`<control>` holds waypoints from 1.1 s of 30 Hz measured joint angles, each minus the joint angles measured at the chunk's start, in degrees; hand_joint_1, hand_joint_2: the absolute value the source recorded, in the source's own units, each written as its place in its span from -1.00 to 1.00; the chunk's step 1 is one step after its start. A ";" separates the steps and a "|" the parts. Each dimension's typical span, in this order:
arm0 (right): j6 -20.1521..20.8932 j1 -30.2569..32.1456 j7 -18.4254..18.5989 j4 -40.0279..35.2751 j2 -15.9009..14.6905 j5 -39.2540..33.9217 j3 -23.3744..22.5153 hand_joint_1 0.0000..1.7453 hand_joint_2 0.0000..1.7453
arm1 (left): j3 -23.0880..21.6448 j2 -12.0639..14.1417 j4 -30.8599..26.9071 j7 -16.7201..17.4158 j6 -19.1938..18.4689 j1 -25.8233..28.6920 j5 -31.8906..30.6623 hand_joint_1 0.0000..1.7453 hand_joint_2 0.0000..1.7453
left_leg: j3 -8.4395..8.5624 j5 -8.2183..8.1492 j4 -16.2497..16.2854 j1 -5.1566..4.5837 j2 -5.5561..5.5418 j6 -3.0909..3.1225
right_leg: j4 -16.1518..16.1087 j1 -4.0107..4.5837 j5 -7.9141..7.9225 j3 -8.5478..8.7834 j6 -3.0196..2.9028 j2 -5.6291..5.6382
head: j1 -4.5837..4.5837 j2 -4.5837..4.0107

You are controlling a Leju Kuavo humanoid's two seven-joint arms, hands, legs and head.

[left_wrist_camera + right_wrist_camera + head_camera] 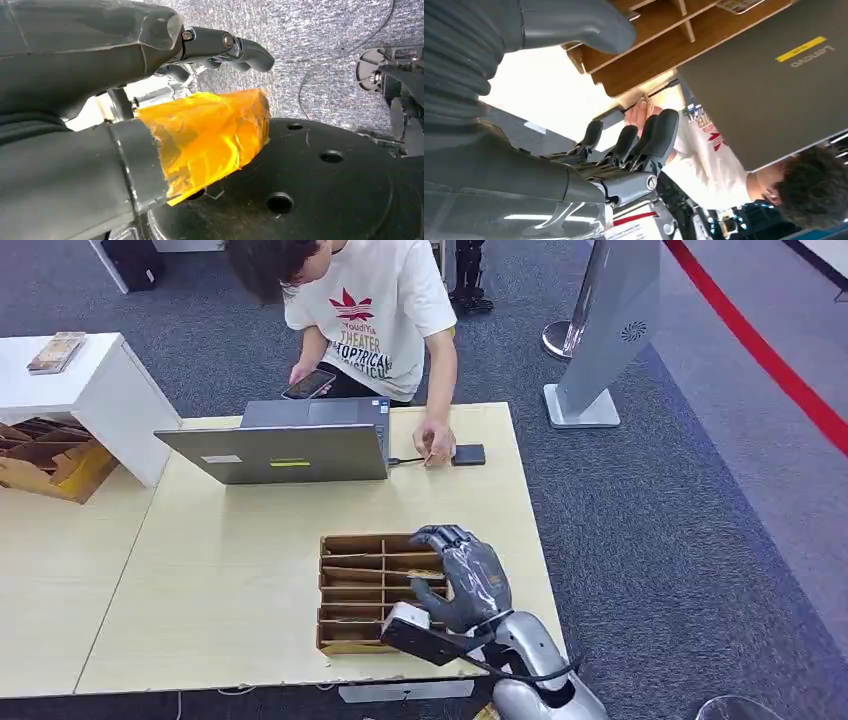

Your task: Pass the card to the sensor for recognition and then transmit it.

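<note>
A wooden slotted box (362, 592) stands near the table's front edge. A pale card (426, 575) lies in one of its slots, and the right wrist view catches the card's edge (742, 4). My right hand (462, 578) hovers over the box's right side, fingers (658, 137) curved and apart, holding nothing. The sensor, a small black block (468, 454), is cabled to the laptop, with a person's hand (434, 445) resting beside it. My left hand (165, 75) hangs low over the floor and holds nothing. Orange tape wraps its thumb (205, 135).
A grey laptop (290, 445) stands open at the table's far side, with a seated person behind it holding a phone (310, 383). A white cabinet (100, 390) and a cardboard box (45, 455) stand to the left. A grey sign stand (600, 340) stands on the carpet to the right.
</note>
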 joint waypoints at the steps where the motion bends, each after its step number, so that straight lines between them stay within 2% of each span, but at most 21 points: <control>1: 0.00 -0.07 0.00 0.20 0.00 0.02 -0.22 -0.26 1.00 | -0.07 0.00 0.00 0.00 0.00 0.00 0.00 -1.00 -1.00 | 0.00 0.00 0.00 0.00 0.00 0.00 | 0.00 0.00 0.00 0.00 0.00 0.00 | 0.00 0.00; 15: -0.18 -0.05 0.15 1.13 0.00 0.59 -1.38 -0.20 1.00 | -0.85 0.00 0.00 0.02 -0.13 0.01 0.24 -1.00 -1.00 | 0.00 0.00 0.00 0.00 0.00 0.00 | 0.00 0.00 0.00 0.00 0.00 0.00 | 0.00 0.00; 22: -1.90 0.74 -0.07 -2.91 0.00 0.48 -3.15 -0.18 1.00 | -0.85 0.00 0.00 -0.20 -0.02 0.03 0.98 -1.00 -1.00 | 0.00 0.00 0.01 0.00 0.01 0.00 | 0.00 0.00 0.00 -0.01 0.00 0.01 | 0.00 0.00; 26: -0.90 1.44 -0.92 -5.64 -0.02 -0.28 -3.52 -0.28 1.00 | -0.85 0.00 0.00 -0.26 -0.09 0.03 1.40 -1.00 -1.00 | 0.00 0.00 0.00 0.00 0.01 0.00 | 0.00 0.00 0.00 -0.02 0.00 0.01 | 0.00 0.00; 33: 0.96 2.78 -1.20 -6.14 -0.02 -1.07 -3.10 -0.26 1.00 | -0.85 0.00 0.00 -0.52 -0.22 0.03 1.84 -1.00 -1.00 | 0.00 0.00 0.00 0.00 0.01 0.00 | 0.00 0.00 0.00 -0.01 0.00 0.01 | 0.00 0.00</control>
